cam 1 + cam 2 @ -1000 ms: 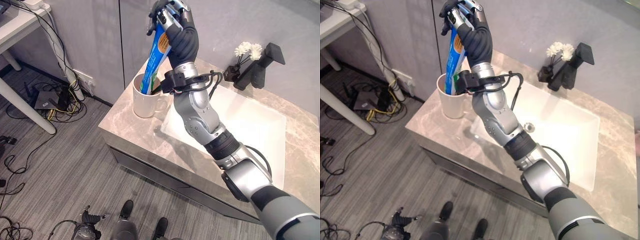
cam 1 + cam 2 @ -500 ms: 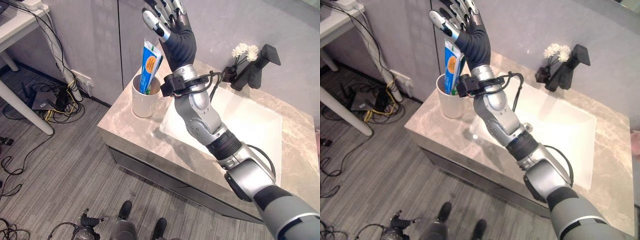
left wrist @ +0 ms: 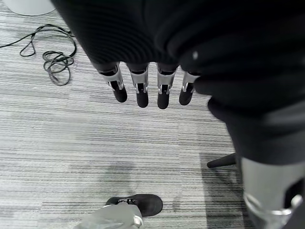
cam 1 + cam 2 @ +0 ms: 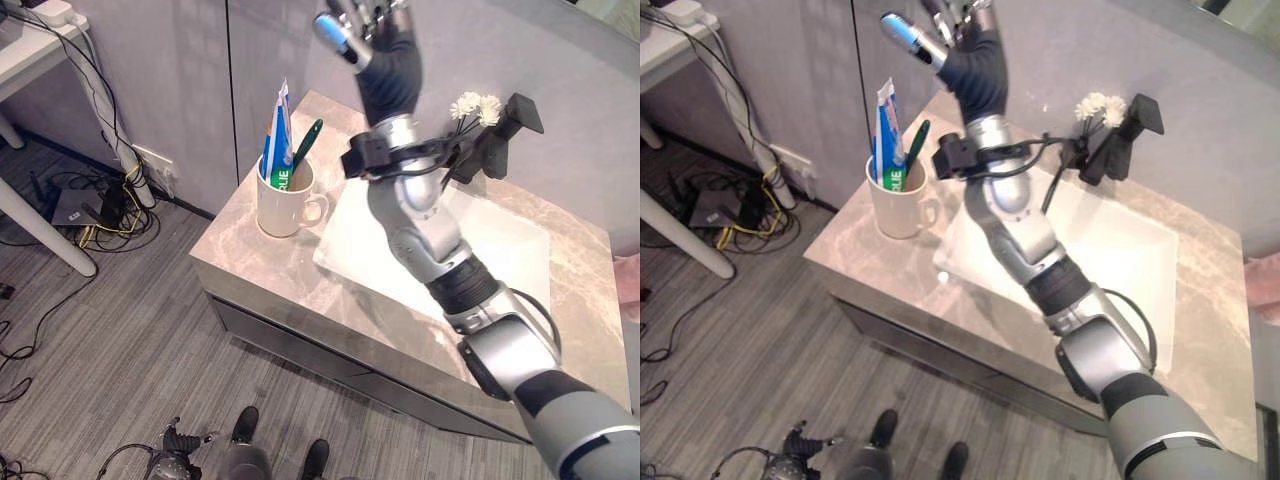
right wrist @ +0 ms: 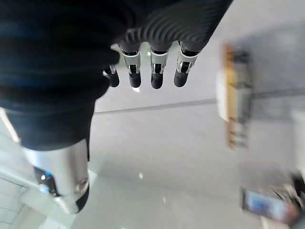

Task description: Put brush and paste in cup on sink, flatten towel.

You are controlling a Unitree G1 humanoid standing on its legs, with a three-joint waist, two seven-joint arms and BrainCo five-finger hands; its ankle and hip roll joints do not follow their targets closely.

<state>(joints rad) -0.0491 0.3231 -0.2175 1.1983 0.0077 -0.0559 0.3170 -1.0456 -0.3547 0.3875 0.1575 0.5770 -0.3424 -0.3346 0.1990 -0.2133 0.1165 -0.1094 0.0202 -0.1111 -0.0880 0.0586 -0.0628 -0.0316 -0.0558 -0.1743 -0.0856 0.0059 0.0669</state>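
Observation:
A white mug (image 4: pixel 283 205) stands on the marble counter's left end, beside the sink (image 4: pixel 500 262). A blue and white toothpaste tube (image 4: pixel 277 135) and a green toothbrush (image 4: pixel 304 146) stand upright inside it. My right hand (image 4: pixel 385 40) is raised high above the counter, to the right of the mug and apart from it, open with straight fingers (image 5: pixel 152 71) holding nothing. My left hand (image 3: pixel 143 90) hangs open over the grey floor. A pink cloth edge (image 4: pixel 1265 292) shows at the counter's far right.
White flowers (image 4: pixel 476 104) and a black faucet (image 4: pixel 505 135) stand behind the sink against the grey wall. A white table (image 4: pixel 30 50) and a tangle of cables (image 4: pixel 100 205) lie on the floor to the left of the counter.
My right hand let go of the toothpaste tube, opened, and moved up and right away from the mug. The tube now stands in the mug beside the toothbrush.

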